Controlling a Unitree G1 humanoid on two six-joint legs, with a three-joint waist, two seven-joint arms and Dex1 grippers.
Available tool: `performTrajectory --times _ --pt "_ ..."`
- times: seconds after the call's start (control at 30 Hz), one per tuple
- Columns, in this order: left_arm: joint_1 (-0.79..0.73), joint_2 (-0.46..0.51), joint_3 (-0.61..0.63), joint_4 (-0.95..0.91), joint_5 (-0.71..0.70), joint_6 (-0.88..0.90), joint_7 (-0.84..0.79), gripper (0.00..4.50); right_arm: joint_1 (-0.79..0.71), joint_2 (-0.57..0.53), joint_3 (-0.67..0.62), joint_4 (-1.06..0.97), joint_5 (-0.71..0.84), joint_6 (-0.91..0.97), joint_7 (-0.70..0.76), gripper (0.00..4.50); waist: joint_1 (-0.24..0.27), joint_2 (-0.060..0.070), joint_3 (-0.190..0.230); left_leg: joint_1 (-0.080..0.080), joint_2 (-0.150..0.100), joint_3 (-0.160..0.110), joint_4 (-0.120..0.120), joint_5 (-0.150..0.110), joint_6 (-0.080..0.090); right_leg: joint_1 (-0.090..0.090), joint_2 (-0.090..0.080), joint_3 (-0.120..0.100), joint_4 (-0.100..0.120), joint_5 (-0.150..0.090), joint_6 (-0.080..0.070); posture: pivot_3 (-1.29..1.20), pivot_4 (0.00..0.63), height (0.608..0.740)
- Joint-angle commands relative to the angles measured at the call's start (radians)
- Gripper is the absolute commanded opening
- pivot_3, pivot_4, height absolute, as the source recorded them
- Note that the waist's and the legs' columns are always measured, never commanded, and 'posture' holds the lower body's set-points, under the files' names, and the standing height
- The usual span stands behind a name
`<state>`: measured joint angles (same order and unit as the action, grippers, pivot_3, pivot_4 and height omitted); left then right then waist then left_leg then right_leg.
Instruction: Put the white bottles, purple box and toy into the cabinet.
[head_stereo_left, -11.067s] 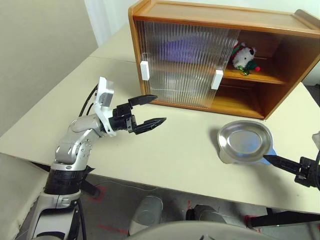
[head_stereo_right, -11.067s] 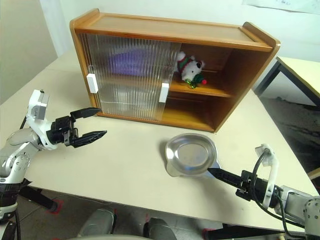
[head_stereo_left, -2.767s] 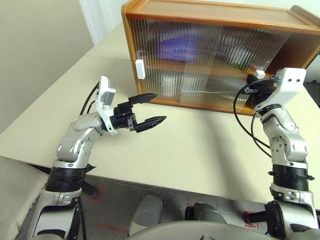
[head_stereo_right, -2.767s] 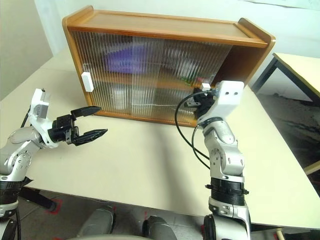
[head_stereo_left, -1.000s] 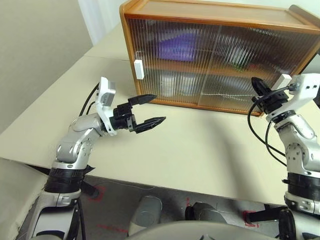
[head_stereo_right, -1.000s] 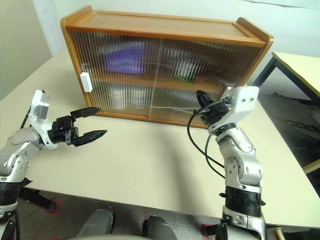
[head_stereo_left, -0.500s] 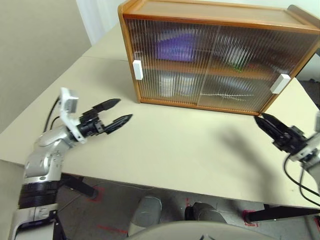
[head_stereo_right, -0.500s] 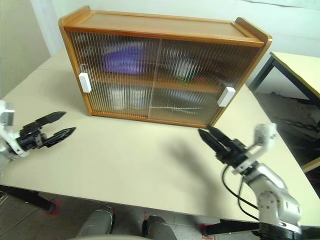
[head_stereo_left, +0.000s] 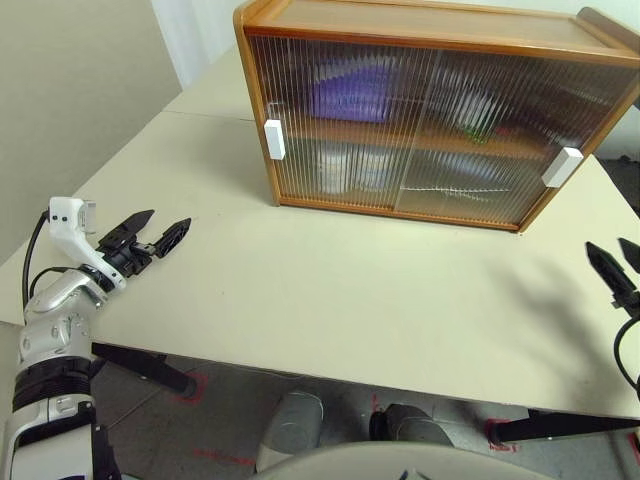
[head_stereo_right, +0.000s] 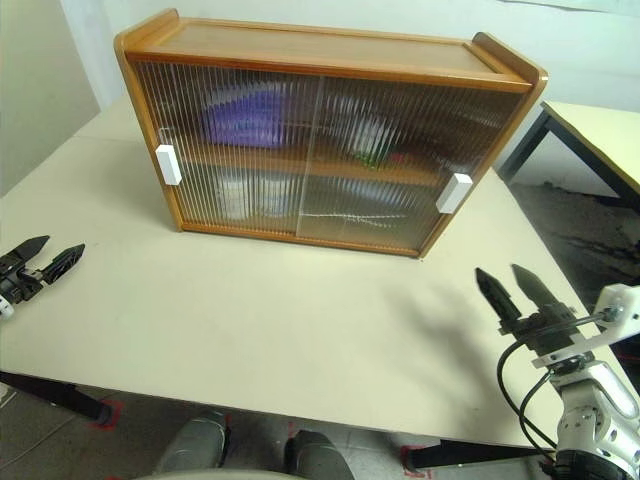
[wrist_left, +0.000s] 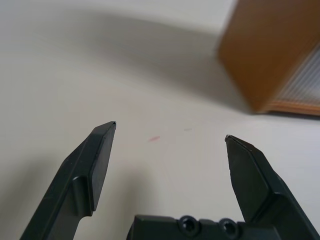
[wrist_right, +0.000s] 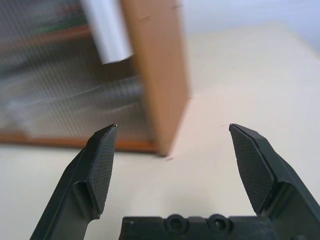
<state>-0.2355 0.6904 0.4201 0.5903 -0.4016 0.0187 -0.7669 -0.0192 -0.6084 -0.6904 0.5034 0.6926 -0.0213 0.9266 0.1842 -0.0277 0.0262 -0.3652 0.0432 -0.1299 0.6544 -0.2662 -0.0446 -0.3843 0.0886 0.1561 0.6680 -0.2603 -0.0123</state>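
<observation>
The wooden cabinet (head_stereo_left: 420, 22) stands at the back of the table with both ribbed sliding doors closed, its white handles (head_stereo_left: 272, 139) at the outer ends. Behind the left door the purple box (head_stereo_left: 352, 90) shows as a blur on the shelf, with the white bottles (head_stereo_left: 345, 168) as pale shapes below it. A faint green and white smudge behind the right door is the toy (head_stereo_left: 478, 115). My left gripper (head_stereo_left: 155, 228) hovers open and empty over the table's left edge. At the right edge, well short of the cabinet, my right gripper (head_stereo_right: 512, 283) is open and empty too.
The beige table (head_stereo_left: 350, 290) stretches in front of the cabinet. A second table (head_stereo_right: 600, 130) stands off to the right beyond a gap. The cabinet's right end wall (wrist_right: 155, 65) and its white handle (wrist_right: 107, 30) lie ahead of my right gripper.
Both arms have swung outward and down, away from the cabinet toward the table's sides. My right gripper, shut at the right door handle a second ago, has opened.
</observation>
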Motion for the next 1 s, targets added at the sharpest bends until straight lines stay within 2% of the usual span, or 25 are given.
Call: performTrajectory --times 0.03,0.13,0.23,0.6,1.0 --pt "-0.043 -0.01 0.015 0.084 0.05 -0.087 0.101 4.5 -0.025 0.007 -0.029 0.078 -0.014 -0.036 -0.06 4.47 0.001 0.0 0.0 0.0 0.0 0.0 0.0 0.0 0.0 0.0 0.0 0.0 0.0 0.0 0.0 0.23 0.031 0.74" --pt "-0.07 -0.026 0.014 0.154 0.068 -0.163 0.147 4.5 -0.031 0.006 0.003 0.112 -0.052 -0.092 -0.03 4.47 0.003 0.0 0.0 0.001 0.0 0.0 0.001 0.0 0.0 0.002 0.0 -0.001 0.0 0.0 0.0 0.23 0.028 0.74" --pt "-0.08 -0.032 -0.002 0.143 0.066 -0.186 0.127 4.5 -0.048 -0.001 0.014 0.12 -0.072 -0.139 -0.018 4.47 0.002 0.0 -0.001 0.001 -0.001 0.0 0.001 0.001 0.001 0.002 0.0 -0.001 0.0 0.001 0.001 0.23 0.022 0.74" --pt "-0.141 -0.002 -0.028 0.221 0.096 -0.211 0.101 4.5 -0.09 -0.003 0.018 0.174 -0.1 -0.197 -0.035 4.47 0.002 0.0 -0.001 0.01 -0.001 0.0 0.003 0.001 0.001 0.013 0.001 -0.002 0.0 0.002 0.002 0.24 0.021 0.74" --pt "-0.205 0.003 -0.041 0.27 0.112 -0.226 0.106 4.5 -0.122 0.019 0.04 0.204 -0.126 -0.245 -0.039 4.47 0.003 0.0 -0.001 0.011 -0.001 0.0 0.003 0.001 0.001 0.014 0.001 -0.002 0.0 0.002 0.002 0.25 0.026 0.74"
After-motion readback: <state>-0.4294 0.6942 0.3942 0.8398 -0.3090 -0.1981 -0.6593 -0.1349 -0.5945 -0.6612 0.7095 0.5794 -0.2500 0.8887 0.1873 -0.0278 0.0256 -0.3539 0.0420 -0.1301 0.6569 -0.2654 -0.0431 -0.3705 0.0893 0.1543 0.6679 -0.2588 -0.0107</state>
